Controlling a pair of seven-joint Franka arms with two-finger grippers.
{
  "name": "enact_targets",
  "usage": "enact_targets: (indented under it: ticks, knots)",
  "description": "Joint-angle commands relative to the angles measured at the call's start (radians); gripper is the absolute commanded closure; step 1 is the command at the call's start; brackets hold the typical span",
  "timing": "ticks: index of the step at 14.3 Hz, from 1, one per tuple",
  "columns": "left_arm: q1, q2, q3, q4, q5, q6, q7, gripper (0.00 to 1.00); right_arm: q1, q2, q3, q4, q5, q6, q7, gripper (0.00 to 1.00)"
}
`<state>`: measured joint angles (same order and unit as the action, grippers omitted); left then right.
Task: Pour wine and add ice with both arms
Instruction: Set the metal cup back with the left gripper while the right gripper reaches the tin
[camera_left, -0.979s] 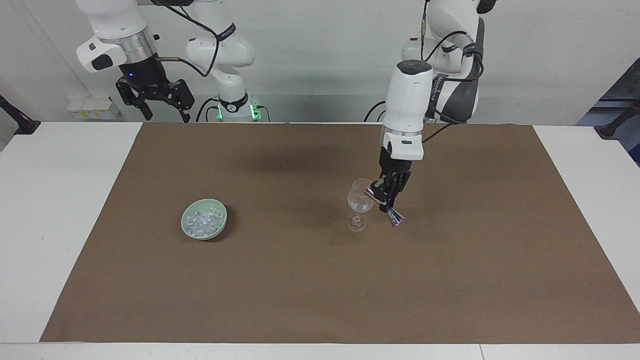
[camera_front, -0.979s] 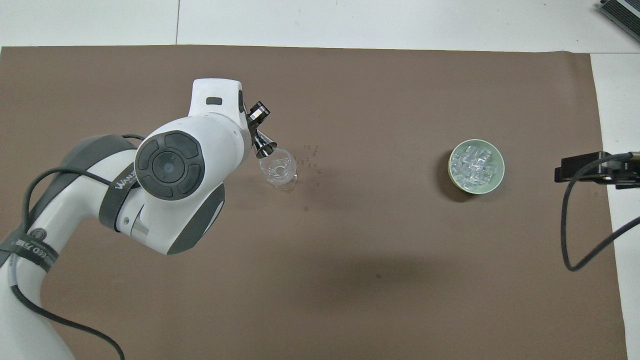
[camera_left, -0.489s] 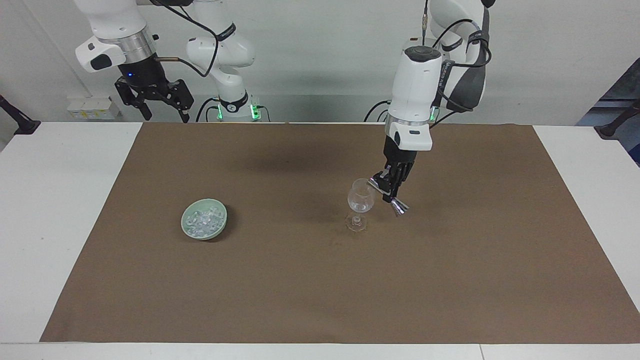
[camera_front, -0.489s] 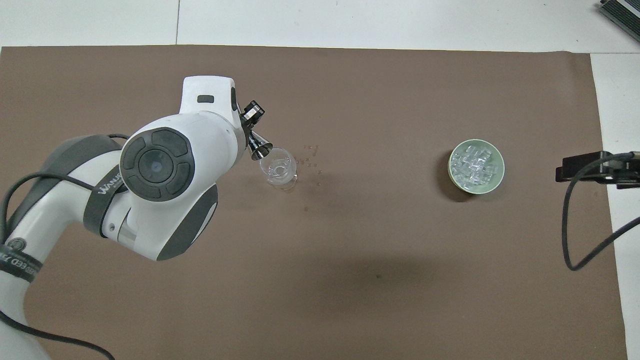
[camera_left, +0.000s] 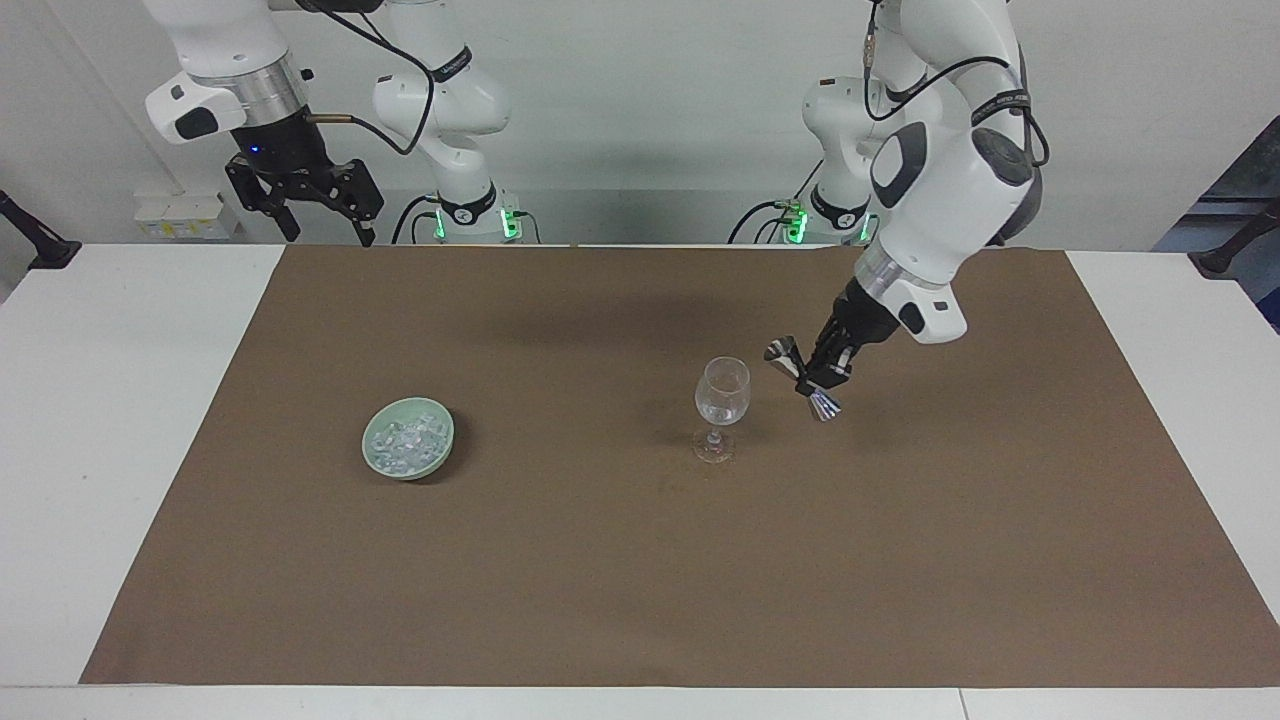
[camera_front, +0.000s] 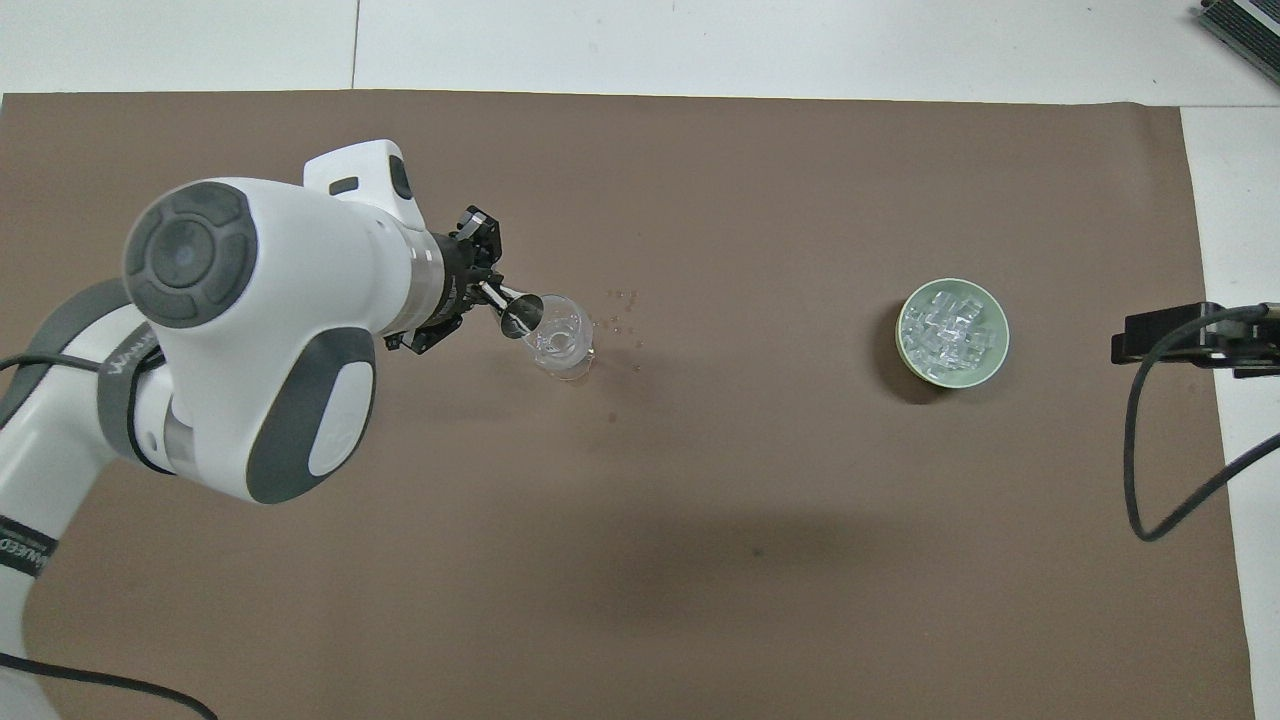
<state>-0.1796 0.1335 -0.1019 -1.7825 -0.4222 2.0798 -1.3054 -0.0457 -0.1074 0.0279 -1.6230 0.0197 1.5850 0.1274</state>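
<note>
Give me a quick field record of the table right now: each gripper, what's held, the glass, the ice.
left gripper: over the mat beside the glass, shut on the metal jigger
jigger: tilted, apart from the glass in the facing view
right gripper: open, empty, waiting raised at its own end of the table
stemmed glass: upright on the brown mat
ice: in the green bowl, toward the right arm's end
droplets: on the mat beside the glass

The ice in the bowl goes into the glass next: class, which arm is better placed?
Right. Its gripper hangs open and empty at the bowl's end; the left gripper is shut on a jigger.
</note>
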Motion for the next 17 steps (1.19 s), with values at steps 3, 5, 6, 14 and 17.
enact_targets:
  ticks: [3,5,6,14,17]
  knots:
    - [0.147,0.043,-0.009,-0.012,-0.216,-0.072,-0.008,1.0,-0.023,-0.014,0.007,-0.025,0.008,0.032,-0.038,0.0]
    - [0.199,0.061,-0.009,-0.029,-0.272,-0.073,-0.006,1.0,-0.023,-0.014,0.007,-0.025,0.008,0.038,-0.038,0.0]
    - [0.227,0.073,-0.009,-0.035,-0.297,-0.076,-0.006,1.0,-0.025,-0.014,0.007,-0.025,0.008,0.05,-0.038,0.0]
    - [0.365,0.121,-0.01,-0.095,-0.404,-0.086,0.035,1.0,-0.026,0.003,0.006,-0.139,-0.009,0.174,-0.043,0.0]
    - [0.403,0.126,-0.009,-0.133,-0.457,-0.087,0.089,1.0,-0.037,0.06,0.006,-0.167,-0.03,0.259,-0.051,0.0]
